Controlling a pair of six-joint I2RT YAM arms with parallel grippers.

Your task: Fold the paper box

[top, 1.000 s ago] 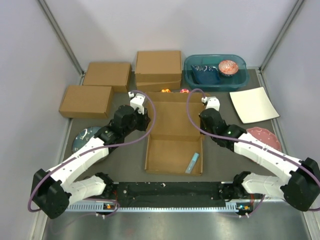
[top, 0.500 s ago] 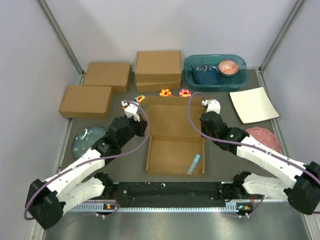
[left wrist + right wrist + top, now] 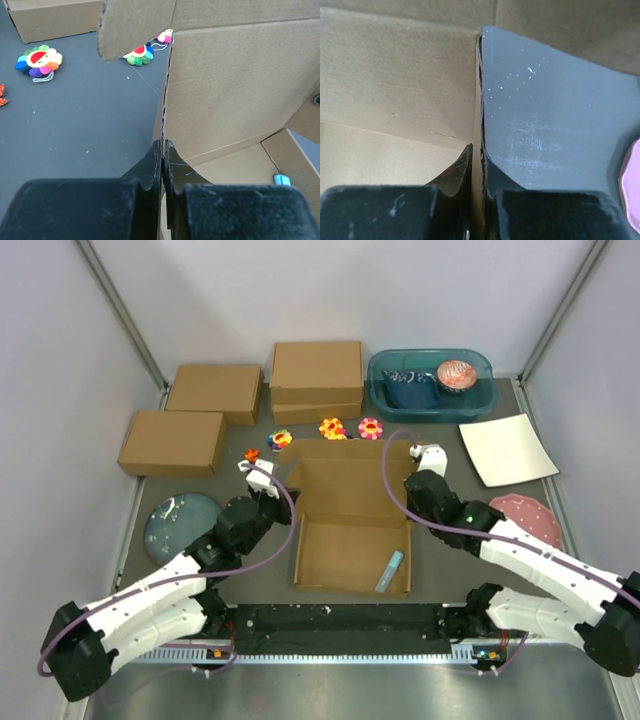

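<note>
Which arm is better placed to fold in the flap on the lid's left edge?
Left. The left claw pinches the lid at its left edge, right below that flap; the right claw is clamped on the opposite edge.

The paper box (image 3: pixel 350 540) lies between the two grippers. The left gripper (image 3: pixel 163 148) sits on its left side wall and the right gripper (image 3: pixel 477 150) on its right side wall. The lid panel rises beyond both, and the tray lies nearer the arm bases with a small tube (image 3: pixel 388 568) in it. Beyond the left gripper lie the flower toys (image 3: pixel 39 61) (four of them, spread along the lid's far edge), with three closed boxes (image 3: pixel 172 441) farther off. A round dish (image 3: pixel 181 518) lies to its left. Beyond the right gripper stands a bin (image 3: pixel 482 395) holding a bowl (image 3: pixel 456 373). To that gripper's right lie a square sheet (image 3: pixel 507 448) and, nearer, a plate (image 3: pixel 525 512).
</note>
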